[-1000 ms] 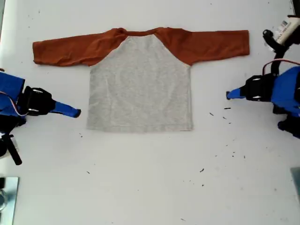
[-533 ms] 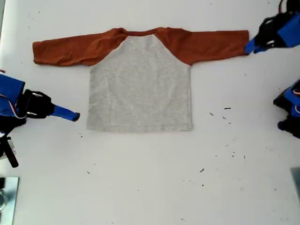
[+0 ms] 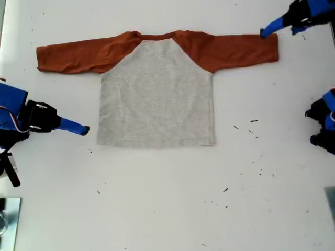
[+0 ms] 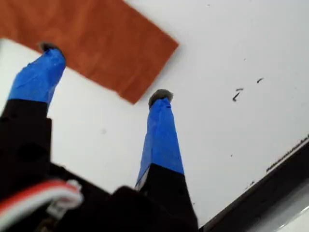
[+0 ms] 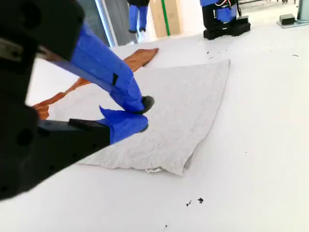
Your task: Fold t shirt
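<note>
The t shirt (image 3: 157,94) lies flat on the white table, grey body towards the camera and both rust-orange sleeves spread sideways. My first gripper (image 3: 265,32) is at the exterior view's upper right, by the cuff of that side's sleeve (image 3: 241,49). It is open, and its blue fingertips (image 4: 48,53) straddle the sleeve end (image 4: 96,34). My second gripper (image 3: 84,129) is at the exterior view's left, just off the lower corner of the grey body. There my second gripper (image 5: 144,113) is shut with nothing in it, in front of the grey hem (image 5: 183,106).
Small black specks (image 3: 254,121) dot the table at the exterior view's right and lower middle. An arm base (image 3: 324,123) stands at that view's right edge. A metal plate (image 3: 8,219) sits in the exterior view's lower left corner.
My first gripper has swung from beside the shirt's body up to the sleeve cuff at the exterior view's upper right. My second gripper has barely moved.
</note>
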Controlling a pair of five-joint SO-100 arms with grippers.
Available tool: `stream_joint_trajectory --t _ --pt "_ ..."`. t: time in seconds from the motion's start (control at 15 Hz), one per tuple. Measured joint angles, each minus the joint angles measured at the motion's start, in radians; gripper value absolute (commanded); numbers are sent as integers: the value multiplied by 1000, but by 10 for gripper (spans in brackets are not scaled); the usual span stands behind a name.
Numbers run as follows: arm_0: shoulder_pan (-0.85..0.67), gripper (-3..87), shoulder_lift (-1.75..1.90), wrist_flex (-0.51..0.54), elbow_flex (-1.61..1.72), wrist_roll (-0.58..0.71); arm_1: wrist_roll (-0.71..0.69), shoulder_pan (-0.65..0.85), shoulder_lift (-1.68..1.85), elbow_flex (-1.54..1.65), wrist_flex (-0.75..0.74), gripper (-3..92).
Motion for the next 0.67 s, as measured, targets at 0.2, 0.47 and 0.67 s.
stream_joint_trajectory --t 0.2,0.47,0.67 --pt "0 5 0 0 0 0 -49 9 -156 167 -296 105" --pt "3 -1 0 0 0 0 -51 -18 -227 196 -430 34" --pt "-8 -1 0 0 0 0 -32 -94 -38 207 -261 35"
